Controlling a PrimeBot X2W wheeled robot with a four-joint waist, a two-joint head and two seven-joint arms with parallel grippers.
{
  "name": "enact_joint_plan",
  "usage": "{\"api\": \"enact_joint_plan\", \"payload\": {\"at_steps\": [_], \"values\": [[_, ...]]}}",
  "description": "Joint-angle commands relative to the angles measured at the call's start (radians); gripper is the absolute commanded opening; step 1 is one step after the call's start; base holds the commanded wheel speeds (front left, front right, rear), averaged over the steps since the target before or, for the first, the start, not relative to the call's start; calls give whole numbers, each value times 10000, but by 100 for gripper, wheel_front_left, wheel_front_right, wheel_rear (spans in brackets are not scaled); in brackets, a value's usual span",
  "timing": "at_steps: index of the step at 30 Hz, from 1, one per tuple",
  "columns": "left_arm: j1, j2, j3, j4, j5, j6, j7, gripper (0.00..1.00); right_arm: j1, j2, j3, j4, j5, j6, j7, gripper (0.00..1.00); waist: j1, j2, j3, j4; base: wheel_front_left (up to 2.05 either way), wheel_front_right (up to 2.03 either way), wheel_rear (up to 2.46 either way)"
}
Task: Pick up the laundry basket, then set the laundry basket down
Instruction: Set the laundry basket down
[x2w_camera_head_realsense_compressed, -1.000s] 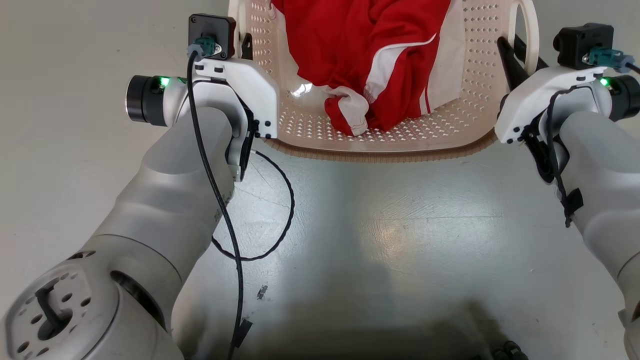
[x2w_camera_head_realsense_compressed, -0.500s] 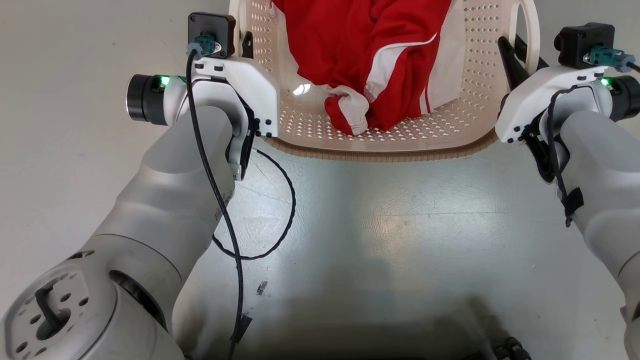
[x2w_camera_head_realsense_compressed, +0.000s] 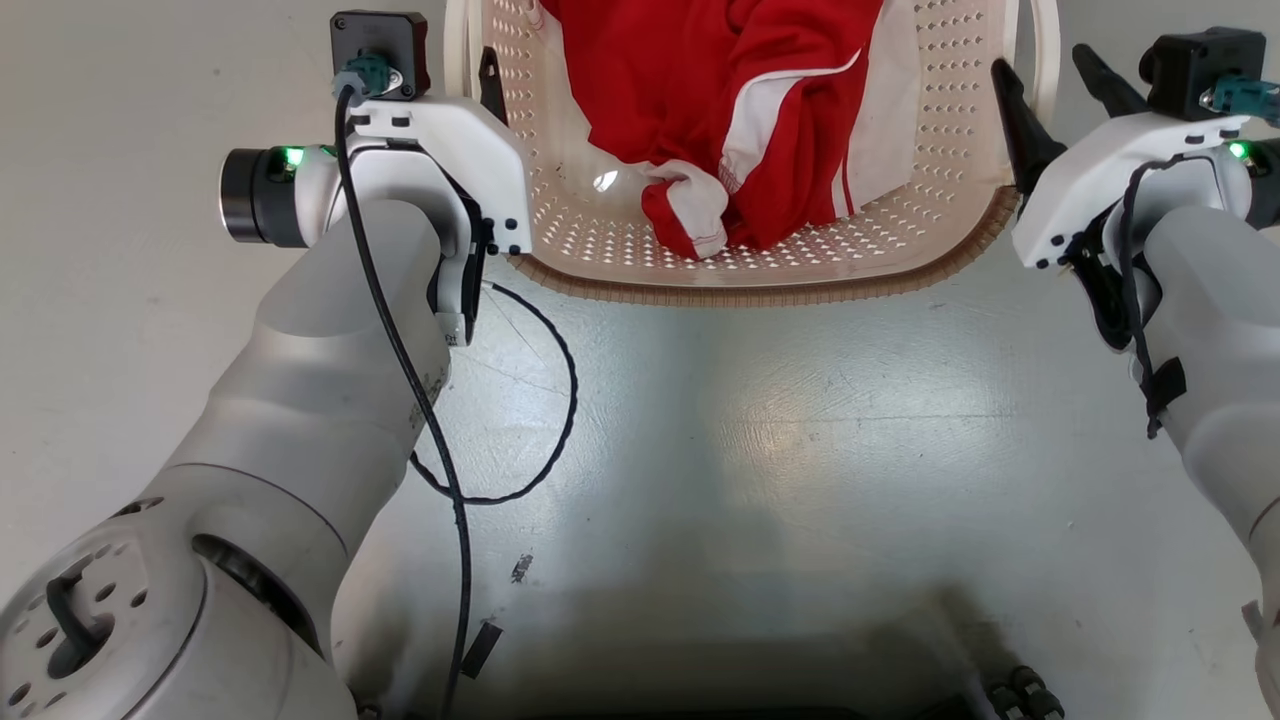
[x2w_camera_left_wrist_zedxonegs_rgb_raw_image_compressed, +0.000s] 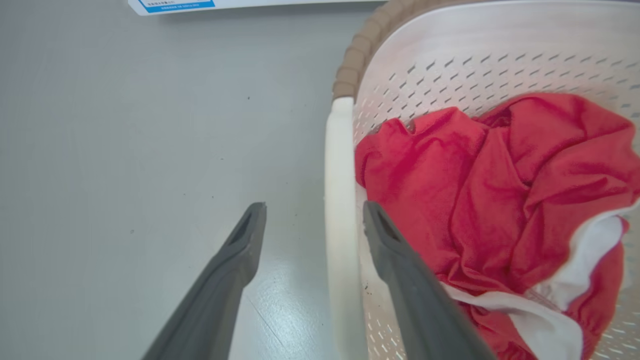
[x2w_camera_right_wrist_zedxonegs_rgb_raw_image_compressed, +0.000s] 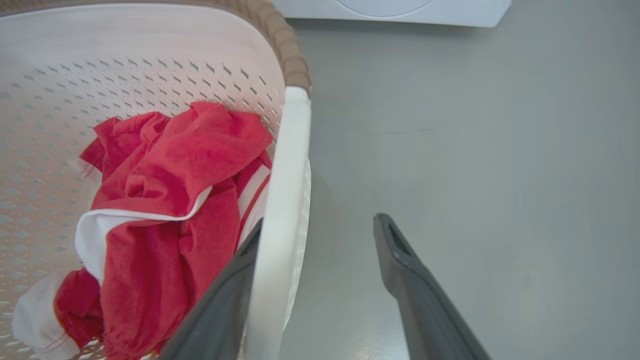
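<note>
The laundry basket (x2w_camera_head_realsense_compressed: 780, 285), cream and perforated with a brown woven rim, stands on the grey floor at the top of the head view with a red-and-white garment (x2w_camera_head_realsense_compressed: 730, 90) inside. My left gripper (x2w_camera_head_realsense_compressed: 470, 80) is open around the basket's left white handle (x2w_camera_left_wrist_zedxonegs_rgb_raw_image_compressed: 340, 200): one finger is outside the handle, and the other finger (x2w_camera_left_wrist_zedxonegs_rgb_raw_image_compressed: 395, 250) is inside against the wall. My right gripper (x2w_camera_head_realsense_compressed: 1045, 75) is open astride the right handle (x2w_camera_right_wrist_zedxonegs_rgb_raw_image_compressed: 285, 175), with its inner finger partly hidden behind the handle and its outer finger (x2w_camera_right_wrist_zedxonegs_rgb_raw_image_compressed: 400, 260) well clear over the floor.
A white washer base (x2w_camera_right_wrist_zedxonegs_rgb_raw_image_compressed: 395, 10) lies beyond the basket, and a white panel with a blue label (x2w_camera_left_wrist_zedxonegs_rgb_raw_image_compressed: 175, 5) shows at the far edge. A black cable (x2w_camera_head_realsense_compressed: 540, 400) loops beside my left forearm. My dark base (x2w_camera_head_realsense_compressed: 750, 690) fills the bottom edge.
Both grippers have gone from shut on the handles to open, and their fingers have spread off the handles. The whole head picture has shifted slightly up and left.
</note>
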Motion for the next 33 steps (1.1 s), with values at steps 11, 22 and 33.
{"api": "enact_joint_plan", "payload": {"at_steps": [11, 22, 33], "values": [[190, 154, -49, 160, -215, 171, 74, 100, 710, -151, -626, -574, -274, 58, -135, 100, 0, 0, -331, -96, 0, 0, 0], [514, 160, 189, 108, -284, 6, -55, 100, 1379, -127, -1610, -1251, -872, 58, -136, 100, 0, 0, -1304, -155, 0, 0, 0], [1720, 767, 2011, -1651, 1337, 114, -64, 100, 2459, -389, -3728, -2663, -2299, 58, -137, 100, 0, 0, -2852, -185, 0, 0, 0]]}}
